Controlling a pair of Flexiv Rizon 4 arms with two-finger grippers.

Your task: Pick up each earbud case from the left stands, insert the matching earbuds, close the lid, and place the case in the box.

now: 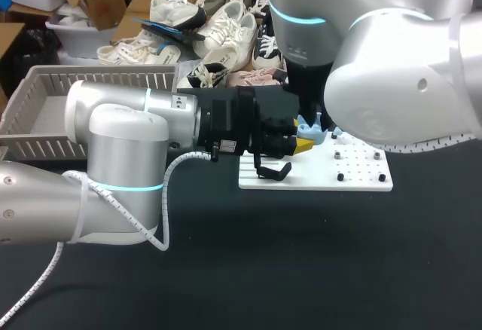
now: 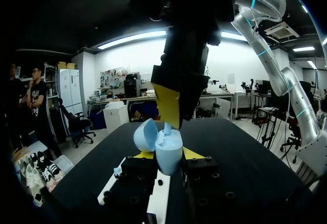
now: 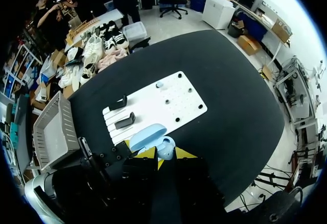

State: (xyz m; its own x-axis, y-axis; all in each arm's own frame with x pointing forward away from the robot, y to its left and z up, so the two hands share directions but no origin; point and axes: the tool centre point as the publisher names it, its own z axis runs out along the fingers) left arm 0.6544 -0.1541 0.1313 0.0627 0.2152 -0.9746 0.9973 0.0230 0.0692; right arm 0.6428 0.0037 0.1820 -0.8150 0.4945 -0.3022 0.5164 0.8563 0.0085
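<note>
Pinching in the left gripper (image 2: 168, 157) the open earbud case (image 2: 169, 151), upright; easing the earbud (image 2: 167, 128) nipped by the right gripper (image 3: 166, 153) straight down, avoiding the lid (image 2: 144, 135).

Black table (image 1: 316, 262): white perforated board (image 1: 316, 180) centre, grey slatted box (image 1: 38, 148) left.

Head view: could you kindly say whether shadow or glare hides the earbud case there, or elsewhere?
Head view: no glare; my right arm hides part of the earbud case. Left wrist view: backlit, yet its open lid reads plainly. Right wrist view: evenly lit, mostly unobstructed.
</note>
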